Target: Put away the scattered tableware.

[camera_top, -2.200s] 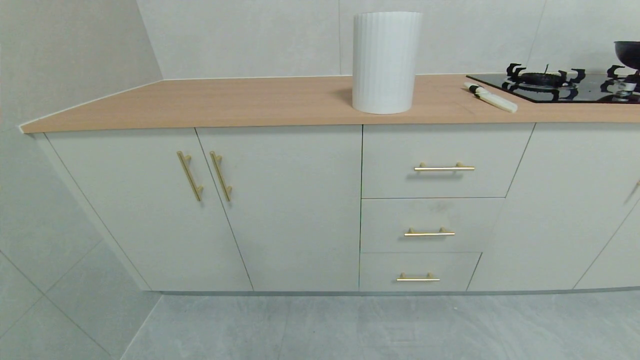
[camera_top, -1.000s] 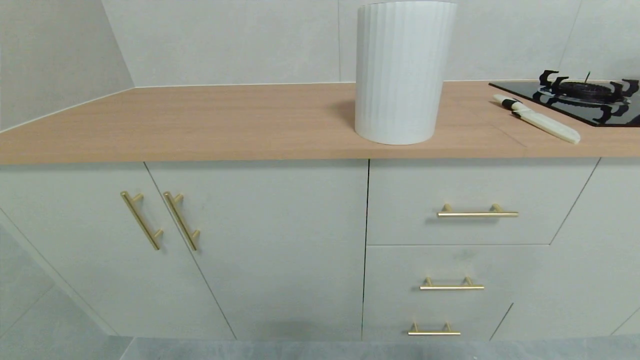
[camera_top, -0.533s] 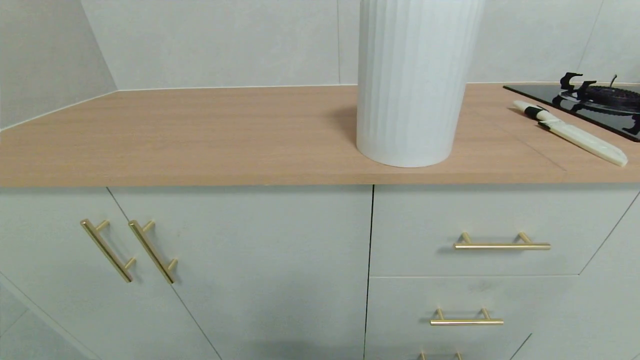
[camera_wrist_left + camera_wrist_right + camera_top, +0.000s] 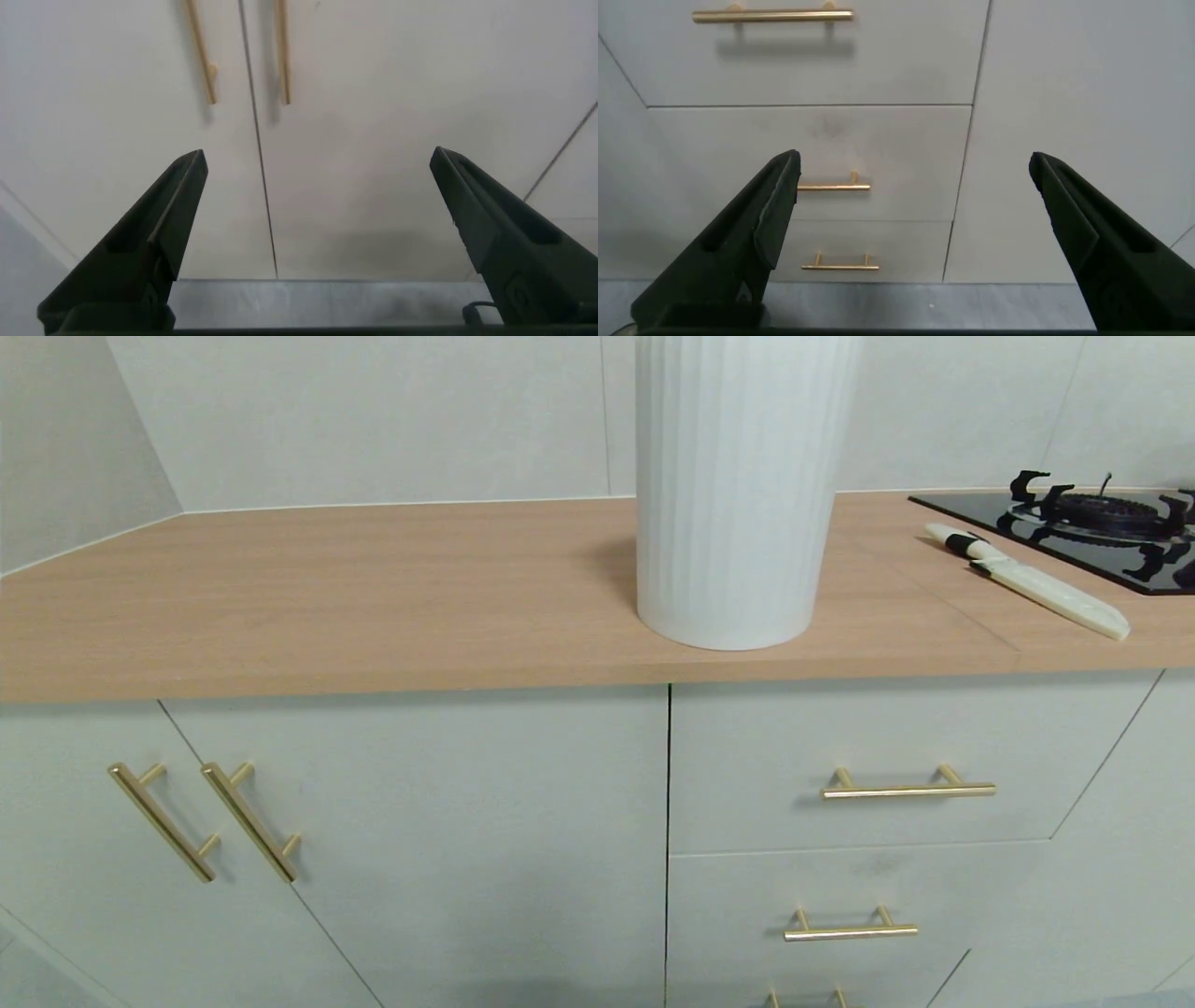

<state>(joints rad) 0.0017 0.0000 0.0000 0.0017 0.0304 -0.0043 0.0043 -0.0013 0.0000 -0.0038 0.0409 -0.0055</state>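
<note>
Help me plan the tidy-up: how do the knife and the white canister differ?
The canister stands upright; the knife lies flat. The canister is wide and tall, the knife slim and low. The canister is plain white and ribbed; the knife is cream with a black band. Both rest on the wooden counter.

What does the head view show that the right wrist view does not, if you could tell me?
The head view adds the wooden countertop, the white ribbed canister standing on it, the knife lying beside the black hob, and the cabinet door handles. The right wrist view adds the right pincer, open and facing the drawers. Both share the drawer fronts with their gold bar handles.
</note>
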